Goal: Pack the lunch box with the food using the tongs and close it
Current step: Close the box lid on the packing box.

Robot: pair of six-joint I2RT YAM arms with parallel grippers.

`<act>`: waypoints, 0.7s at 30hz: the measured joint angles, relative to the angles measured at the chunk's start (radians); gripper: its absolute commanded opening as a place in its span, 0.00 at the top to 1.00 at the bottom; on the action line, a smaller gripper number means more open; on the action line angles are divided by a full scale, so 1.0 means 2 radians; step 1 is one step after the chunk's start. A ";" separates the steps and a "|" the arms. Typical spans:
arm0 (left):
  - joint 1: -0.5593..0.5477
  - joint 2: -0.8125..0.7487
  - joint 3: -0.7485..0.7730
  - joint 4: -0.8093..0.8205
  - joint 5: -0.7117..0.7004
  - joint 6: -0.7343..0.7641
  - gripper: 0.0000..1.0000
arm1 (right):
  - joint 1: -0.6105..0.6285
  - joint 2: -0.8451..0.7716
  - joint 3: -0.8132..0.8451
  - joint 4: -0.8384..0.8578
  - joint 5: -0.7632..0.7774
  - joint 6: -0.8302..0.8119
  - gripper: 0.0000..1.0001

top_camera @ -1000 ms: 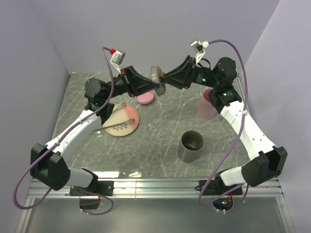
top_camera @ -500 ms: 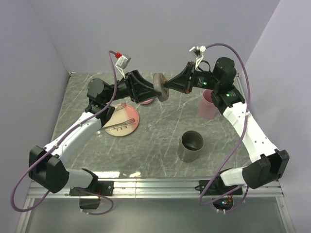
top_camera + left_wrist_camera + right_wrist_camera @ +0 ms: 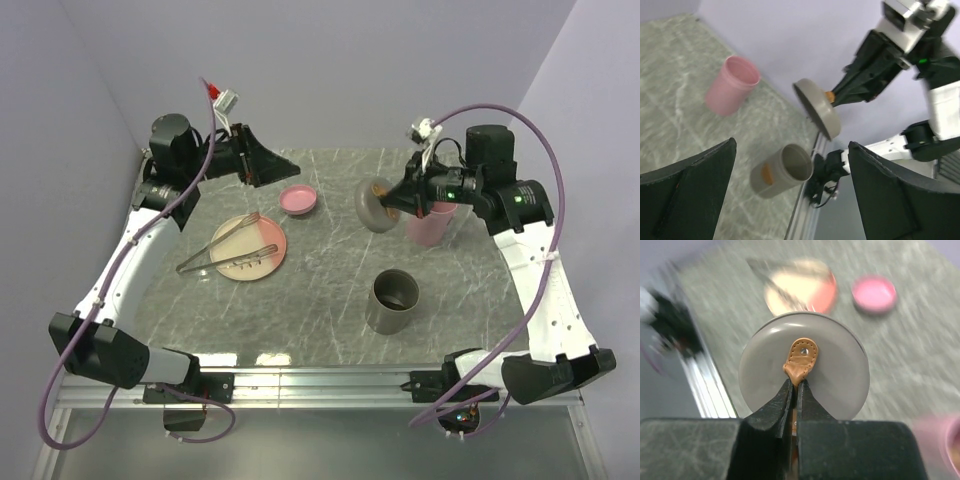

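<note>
The lunch box (image 3: 396, 300) is a grey cylinder with an orange tab, standing open on the marble table; the left wrist view shows it too (image 3: 782, 170). Its round grey lid (image 3: 372, 207) hangs in the air on edge. My right gripper (image 3: 387, 190) is shut on the lid's tan leather tab (image 3: 801, 357), fingertips pinched together (image 3: 796, 385). My left gripper (image 3: 268, 165) is raised at the back left, wide open and empty (image 3: 790, 200). The silver tongs (image 3: 245, 257) lie across the peach plate (image 3: 268, 236). The food is too small to make out.
A pink cup (image 3: 430, 222) stands just right of and below the held lid, by the right arm. A pink bowl stands behind the plate. Lilac walls close the back and both sides, and a metal rail runs along the near edge.
The lid went from my left gripper to my right. The left opened and pulled back to the far left; the right shut on the tab and carried the lid rightward toward the pink cup.
</note>
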 measured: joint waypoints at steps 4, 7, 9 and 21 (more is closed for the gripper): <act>0.004 -0.001 0.019 -0.113 -0.026 0.088 0.00 | 0.000 -0.004 0.015 -0.119 0.071 -0.097 1.00; 0.004 -0.007 0.019 -0.184 -0.056 0.147 0.01 | 0.000 -0.004 0.014 -0.185 0.119 -0.142 1.00; 0.004 -0.016 0.016 -0.221 -0.075 0.183 0.01 | 0.000 -0.004 0.014 -0.219 0.147 -0.170 1.00; 0.008 -0.062 -0.008 -0.354 -0.128 0.330 0.01 | 0.053 -0.018 -0.047 -0.253 0.209 -0.197 1.00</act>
